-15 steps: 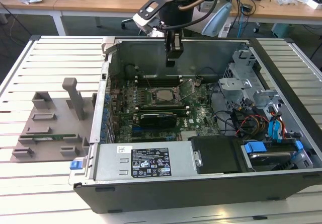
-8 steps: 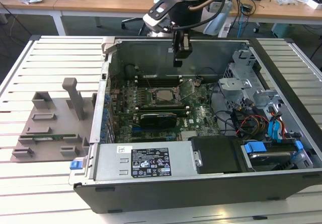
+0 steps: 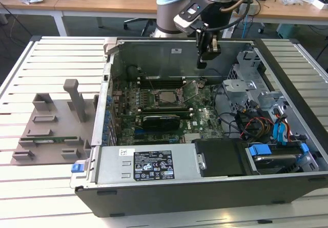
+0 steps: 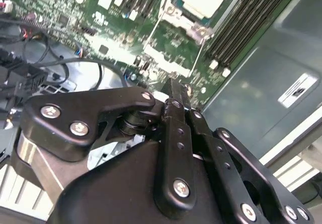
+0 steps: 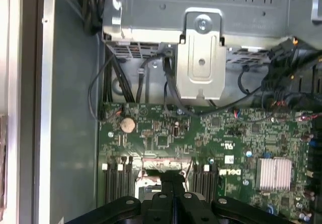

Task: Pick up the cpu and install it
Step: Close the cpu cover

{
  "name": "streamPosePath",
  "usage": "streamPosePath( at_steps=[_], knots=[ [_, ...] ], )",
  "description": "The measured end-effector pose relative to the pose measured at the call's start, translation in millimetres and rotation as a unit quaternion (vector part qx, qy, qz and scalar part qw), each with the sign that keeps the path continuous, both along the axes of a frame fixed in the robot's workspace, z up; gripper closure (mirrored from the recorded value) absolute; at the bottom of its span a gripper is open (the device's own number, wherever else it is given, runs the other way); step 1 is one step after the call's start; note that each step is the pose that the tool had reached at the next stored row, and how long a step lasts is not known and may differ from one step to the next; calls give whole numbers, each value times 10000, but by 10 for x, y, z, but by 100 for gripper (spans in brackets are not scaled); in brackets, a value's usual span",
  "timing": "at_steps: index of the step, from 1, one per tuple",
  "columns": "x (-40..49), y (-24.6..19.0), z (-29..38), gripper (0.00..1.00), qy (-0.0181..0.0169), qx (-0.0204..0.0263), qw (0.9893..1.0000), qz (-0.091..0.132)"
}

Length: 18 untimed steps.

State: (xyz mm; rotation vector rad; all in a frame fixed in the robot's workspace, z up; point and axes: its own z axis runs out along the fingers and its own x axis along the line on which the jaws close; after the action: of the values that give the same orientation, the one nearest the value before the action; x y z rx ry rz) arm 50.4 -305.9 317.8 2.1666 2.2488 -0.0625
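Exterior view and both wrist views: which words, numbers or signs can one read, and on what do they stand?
Black label on the metal cover: print too small to read.
Small white sticker beside it: too small to read.
Pale sticker on the case wall: blurred.
White markings on the motherboard: "DELL"; the smaller ones too blurred to quote.
No other text is readable.
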Motion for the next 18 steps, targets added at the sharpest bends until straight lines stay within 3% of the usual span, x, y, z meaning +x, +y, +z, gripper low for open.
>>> streamPosePath(
  at_steps=[18],
  knots=[
    [514,0,-12,89,14,0,10000,1]
  ],
)
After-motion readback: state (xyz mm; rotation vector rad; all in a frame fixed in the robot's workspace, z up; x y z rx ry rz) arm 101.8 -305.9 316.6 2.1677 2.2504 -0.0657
